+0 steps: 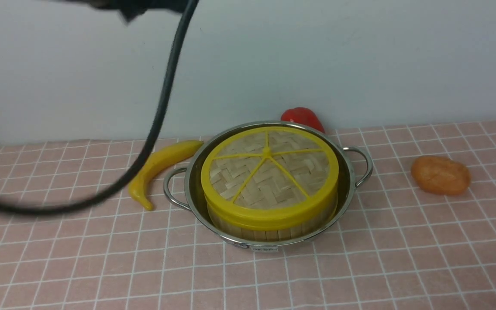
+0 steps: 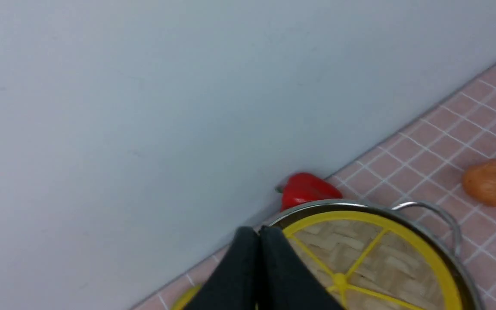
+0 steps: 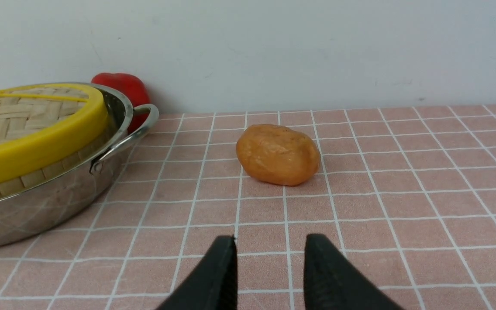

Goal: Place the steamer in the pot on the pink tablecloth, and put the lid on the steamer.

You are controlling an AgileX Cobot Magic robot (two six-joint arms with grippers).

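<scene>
Left gripper point(image 2: 258, 234) shut, empty, up high, left of lid point(image 1: 269, 170); lid sits on steamer point(image 1: 269, 226) in pot point(image 1: 190, 193). Right gripper point(image 3: 269, 249) open, idle. Retract straight up, don't nudge lid.

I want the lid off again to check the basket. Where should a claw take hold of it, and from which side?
Grip the lid at its yellow central hub, where the spokes meet, coming straight down from above. The lid lies flat on the steamer, and the pot wall stands close around its rim, so an edge grip from the side looks cramped.
</scene>
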